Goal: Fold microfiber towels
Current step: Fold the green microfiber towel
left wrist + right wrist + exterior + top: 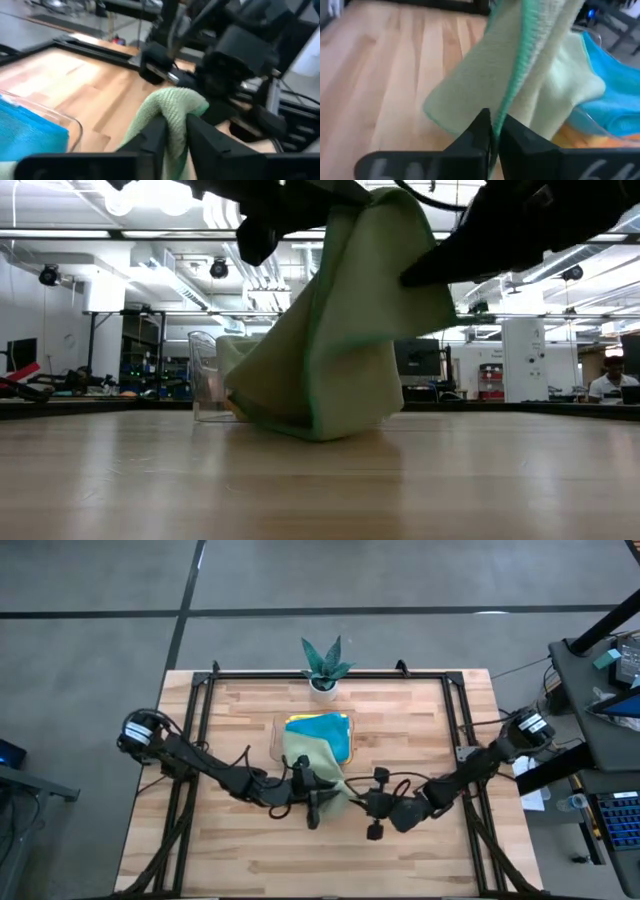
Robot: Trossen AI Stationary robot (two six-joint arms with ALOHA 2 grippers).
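Left arm: reaches in low from my left, elbow bent, wrist near table centre. Left gripper (172, 132): fingers pinched on a fold of the pale green towel (330, 350), lifted off the table.

Right arm: mirrors it from my right. Right gripper (492, 132): just beside the left one, fingers clamped tight on the same towel's edge.

Counted on table:
- One pale green towel (312, 762), lifted, draped from tray edge.
- One teal-blue towel (325, 730) in tray.
- One yellow towel (296, 721), edge showing under blue.
- One orange towel (580, 140), sliver visible below blue.
- One clear tray (203, 380).
- One potted plant (324, 665).
- Two grippers: left gripper (172, 131), right gripper (492, 131).
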